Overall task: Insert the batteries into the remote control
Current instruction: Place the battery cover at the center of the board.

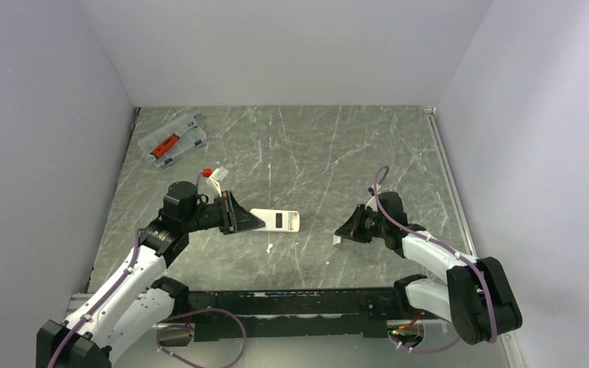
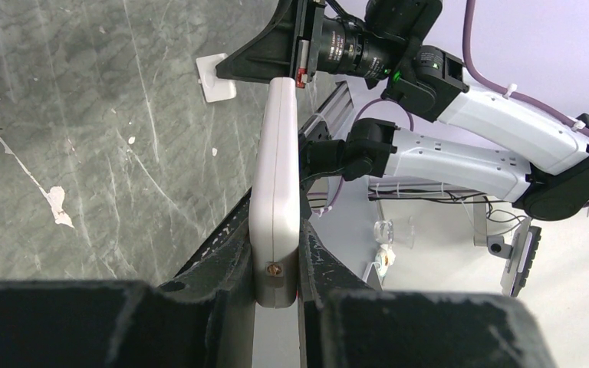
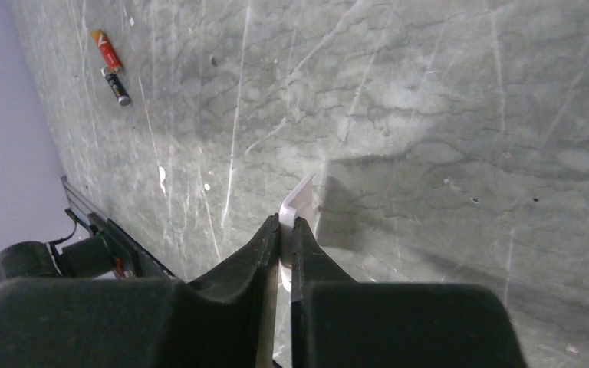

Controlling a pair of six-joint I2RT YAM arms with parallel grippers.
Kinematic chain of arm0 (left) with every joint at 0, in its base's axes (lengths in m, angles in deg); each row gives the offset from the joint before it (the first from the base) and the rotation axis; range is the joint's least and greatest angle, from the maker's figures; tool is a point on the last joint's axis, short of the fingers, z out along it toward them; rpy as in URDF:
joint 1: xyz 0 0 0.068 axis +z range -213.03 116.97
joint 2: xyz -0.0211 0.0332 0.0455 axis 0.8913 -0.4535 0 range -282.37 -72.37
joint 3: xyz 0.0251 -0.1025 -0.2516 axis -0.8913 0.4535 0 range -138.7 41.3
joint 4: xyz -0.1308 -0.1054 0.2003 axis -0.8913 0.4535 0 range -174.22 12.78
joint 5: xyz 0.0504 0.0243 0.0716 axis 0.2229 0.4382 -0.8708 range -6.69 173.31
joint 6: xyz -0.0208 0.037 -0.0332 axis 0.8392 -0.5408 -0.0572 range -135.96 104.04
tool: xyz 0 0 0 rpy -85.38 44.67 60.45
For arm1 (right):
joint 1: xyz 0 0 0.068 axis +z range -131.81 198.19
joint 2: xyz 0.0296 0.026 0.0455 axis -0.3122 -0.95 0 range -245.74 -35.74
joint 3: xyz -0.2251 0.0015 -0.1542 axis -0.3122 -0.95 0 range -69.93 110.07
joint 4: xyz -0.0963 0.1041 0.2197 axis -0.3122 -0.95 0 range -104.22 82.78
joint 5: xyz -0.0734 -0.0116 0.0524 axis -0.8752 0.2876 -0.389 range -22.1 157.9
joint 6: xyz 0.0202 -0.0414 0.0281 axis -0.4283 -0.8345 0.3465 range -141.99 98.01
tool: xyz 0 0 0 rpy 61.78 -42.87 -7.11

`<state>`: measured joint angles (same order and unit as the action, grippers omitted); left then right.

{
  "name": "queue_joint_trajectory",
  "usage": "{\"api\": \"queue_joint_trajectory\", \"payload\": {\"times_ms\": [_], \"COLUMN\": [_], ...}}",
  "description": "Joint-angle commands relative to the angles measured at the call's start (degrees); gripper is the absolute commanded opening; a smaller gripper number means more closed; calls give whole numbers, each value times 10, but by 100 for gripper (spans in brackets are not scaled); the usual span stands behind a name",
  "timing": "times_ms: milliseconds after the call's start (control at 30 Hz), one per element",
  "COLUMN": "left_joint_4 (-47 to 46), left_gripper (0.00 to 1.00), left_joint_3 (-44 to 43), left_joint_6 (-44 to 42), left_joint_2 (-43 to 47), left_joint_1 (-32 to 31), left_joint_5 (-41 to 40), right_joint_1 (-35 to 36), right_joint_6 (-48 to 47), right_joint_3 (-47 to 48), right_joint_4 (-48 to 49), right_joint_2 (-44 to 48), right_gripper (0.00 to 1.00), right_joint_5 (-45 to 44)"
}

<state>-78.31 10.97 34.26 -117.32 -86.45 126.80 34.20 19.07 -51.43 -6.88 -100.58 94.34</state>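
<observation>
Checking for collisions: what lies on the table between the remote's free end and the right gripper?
Nothing: the top external view shows bare table between the remote control and the right gripper, shut on a small white piece.

Remote (image 1: 276, 220) sitting mid-table in left gripper (image 1: 259, 223). Right gripper (image 1: 340, 234) sitting to its right, pinching small piece (image 3: 299, 203). Case (image 1: 173, 140) resting in far-left corner. Batteries (image 3: 110, 65) lying end to end.

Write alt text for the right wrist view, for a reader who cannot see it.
The right gripper is shut on a thin white piece over a grey marbled table. At upper left, an orange battery and a dark battery lie end to end near the wall.
</observation>
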Motion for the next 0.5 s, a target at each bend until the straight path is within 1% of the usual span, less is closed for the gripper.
{"api": "queue_joint_trajectory", "payload": {"times_ms": [0, 67, 233, 333, 467], "left_joint_4": [-12, -12, -14, -14, -9], "left_gripper": [0, 0, 0, 0, 0], "left_joint_3": [-16, -16, -14, -13, -13], "left_joint_6": [-11, -11, -9, -10, -13], "left_joint_2": [1, -1, 0, 2, 3], "left_joint_1": [2, 2, 2, 2, 2], "left_joint_5": [4, 4, 4, 4, 2], "right_joint_1": [-17, -24, -33, -35, -35], "right_joint_6": [-15, -20, -27, -29, -33], "right_joint_3": [-10, -14, -20, -23, -19], "right_joint_4": [28, 21, 12, 2, -29], "right_joint_2": [3, 5, 9, 19, 37], "right_gripper": [17, 24, 29, 38, 47], "right_joint_5": [14, 13, 9, 1, -13]}}
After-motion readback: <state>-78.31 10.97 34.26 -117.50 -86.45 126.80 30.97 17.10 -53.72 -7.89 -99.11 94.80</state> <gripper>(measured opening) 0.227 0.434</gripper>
